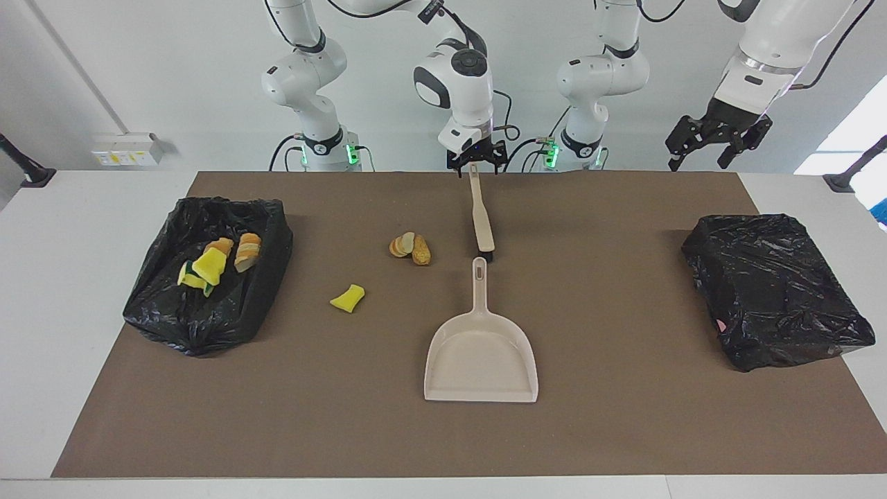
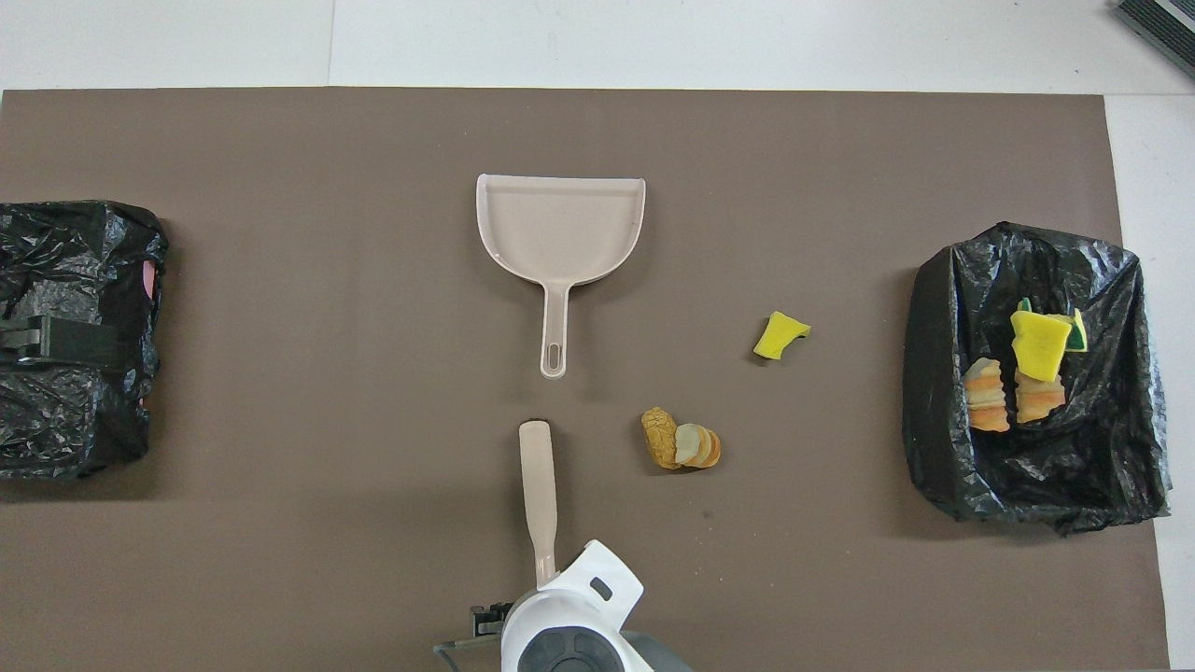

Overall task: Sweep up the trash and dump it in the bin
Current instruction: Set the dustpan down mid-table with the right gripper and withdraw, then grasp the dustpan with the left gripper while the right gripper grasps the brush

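Dustpan [image 1: 481,357] lies flat mid-mat, brush [image 1: 481,218] at its twelve o'clock in the facing view, loose trash [image 1: 410,248] at ten, apparently staged for sweeping. Right gripper [image 1: 475,161] hovers over the brush handle's end, jaws spread, holding nothing. Left gripper [image 1: 715,138] waits, spread, above the covered bin [image 1: 773,287]; some trash already sits in the open bin [image 1: 208,274].

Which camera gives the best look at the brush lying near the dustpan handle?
The facing view: the whole brush shows there, stretched along the mat from the right end effector toward the dustpan. The overhead view shows its broad end and shaft, but the right arm covers the end nearest the robots.
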`<state>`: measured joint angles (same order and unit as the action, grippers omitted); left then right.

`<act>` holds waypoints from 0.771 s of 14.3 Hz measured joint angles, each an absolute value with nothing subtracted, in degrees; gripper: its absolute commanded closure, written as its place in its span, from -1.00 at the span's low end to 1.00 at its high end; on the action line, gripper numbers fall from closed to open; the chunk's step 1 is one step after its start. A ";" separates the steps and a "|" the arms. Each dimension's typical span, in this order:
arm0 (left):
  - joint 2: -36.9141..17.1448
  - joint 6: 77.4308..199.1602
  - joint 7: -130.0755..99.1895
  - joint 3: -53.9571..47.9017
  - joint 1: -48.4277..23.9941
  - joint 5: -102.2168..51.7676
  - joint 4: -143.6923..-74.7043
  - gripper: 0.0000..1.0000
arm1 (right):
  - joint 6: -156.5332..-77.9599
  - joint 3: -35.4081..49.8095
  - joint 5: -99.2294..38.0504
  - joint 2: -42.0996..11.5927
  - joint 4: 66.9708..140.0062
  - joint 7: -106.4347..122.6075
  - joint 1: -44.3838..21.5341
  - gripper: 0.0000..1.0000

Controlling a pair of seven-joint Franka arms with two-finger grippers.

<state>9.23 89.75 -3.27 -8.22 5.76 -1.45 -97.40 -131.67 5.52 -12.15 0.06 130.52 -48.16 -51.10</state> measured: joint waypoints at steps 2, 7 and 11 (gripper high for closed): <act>9.15 90.27 -3.31 -8.20 5.76 -1.46 -97.66 -1.00 | -131.67 5.41 -11.58 -0.16 130.90 -48.16 -51.10 -0.38; 7.62 94.70 -3.28 -9.48 5.00 -1.47 -97.91 -1.00 | -131.68 5.28 -9.74 -1.17 131.14 -48.16 -51.05 0.00; 2.68 99.99 -4.67 -10.15 -0.14 -1.46 -97.75 -1.00 | -131.77 5.24 -9.70 -2.05 131.00 -48.16 -51.05 1.00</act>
<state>2.68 99.99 -4.67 -10.15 -0.14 -1.46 -97.75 -131.77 5.24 -9.70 -2.05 131.00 -48.16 -51.05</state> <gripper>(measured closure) 0.000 0.573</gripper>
